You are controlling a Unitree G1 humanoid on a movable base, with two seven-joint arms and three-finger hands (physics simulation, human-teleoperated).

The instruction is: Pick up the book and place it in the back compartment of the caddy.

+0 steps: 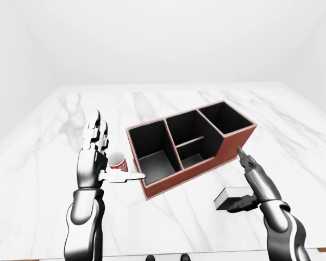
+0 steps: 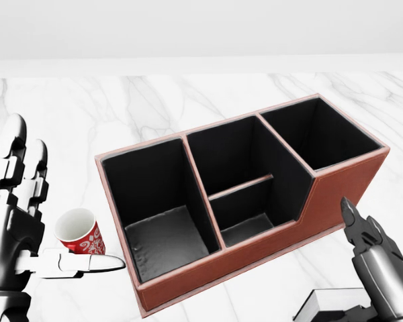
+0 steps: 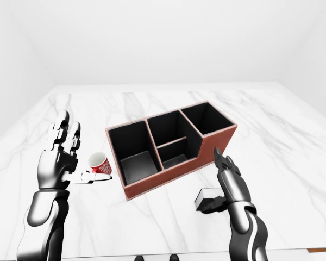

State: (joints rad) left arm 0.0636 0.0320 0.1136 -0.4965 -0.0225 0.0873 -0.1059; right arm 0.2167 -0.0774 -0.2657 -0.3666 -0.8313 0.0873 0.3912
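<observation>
White marble bench with grey veining, glossy, filling most of the view — plain white walls behind, no other furniture. Caddy sits mid-bench, turned at an angle: reddish-brown leather-look shell, matte black lining, boxy, one large compartment at the left, a middle section split in two by a low divider, a taller one at the upper right. Small red-and-white patterned cup just left of the caddy. Left hand raised beside the cup, fingers spread upward, thumb out flat — released. Book, a pale grey flat block, lies on the bench below the caddy's right end; right hand over it, thumb at its edge, fingers extended, not clenched.
</observation>
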